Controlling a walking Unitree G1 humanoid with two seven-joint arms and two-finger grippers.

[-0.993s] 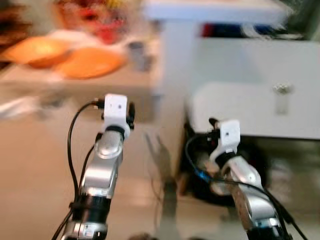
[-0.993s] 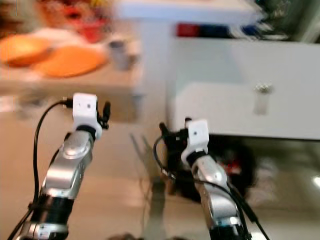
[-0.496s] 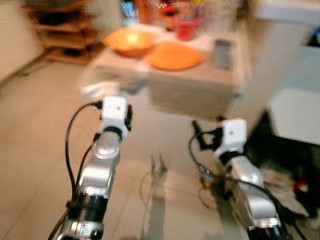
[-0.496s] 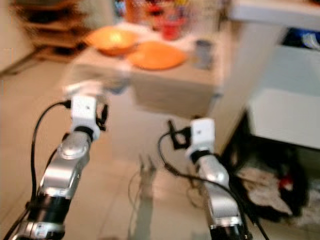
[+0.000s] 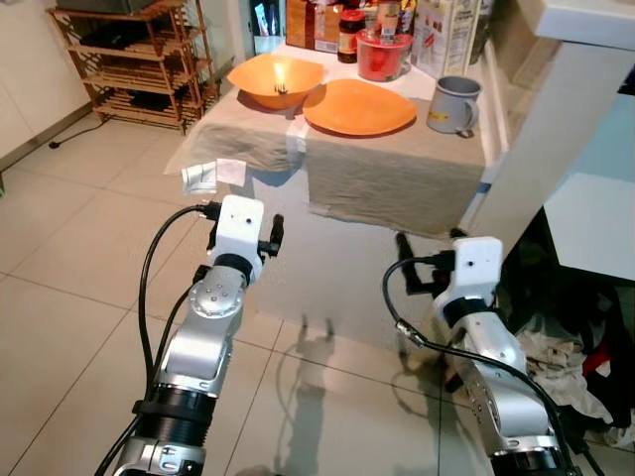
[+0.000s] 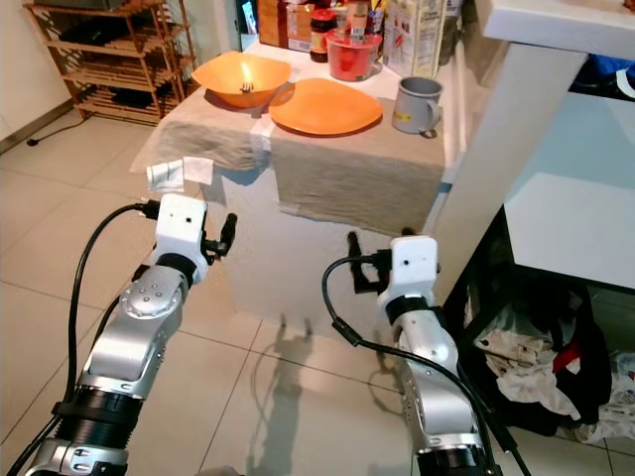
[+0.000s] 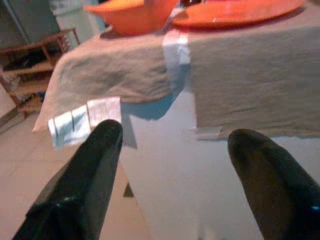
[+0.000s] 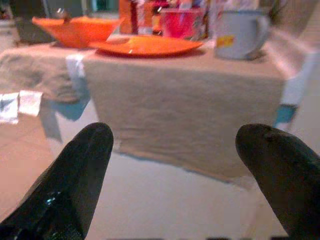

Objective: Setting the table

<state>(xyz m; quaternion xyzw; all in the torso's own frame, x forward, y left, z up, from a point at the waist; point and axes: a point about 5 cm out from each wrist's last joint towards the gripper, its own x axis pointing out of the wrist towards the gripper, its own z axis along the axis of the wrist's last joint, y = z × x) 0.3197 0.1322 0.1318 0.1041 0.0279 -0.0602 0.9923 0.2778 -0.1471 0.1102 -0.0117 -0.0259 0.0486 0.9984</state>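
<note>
Nearest, both arms reach forward over the tiled floor, short of the worktop. The left end effector has its fingers spread wide with nothing between them, and the right end effector is spread wide and empty too.

Ahead, a beige cloth hangs over the worktop's near edge, with white tags dangling at its left corner. On the cloth an orange plate lies near the front, an orange bowl just to its left and a grey mug to its right. Behind them stand a red tub, a jar and cartons. Farther left, a wooden rack stands by the wall.
</note>
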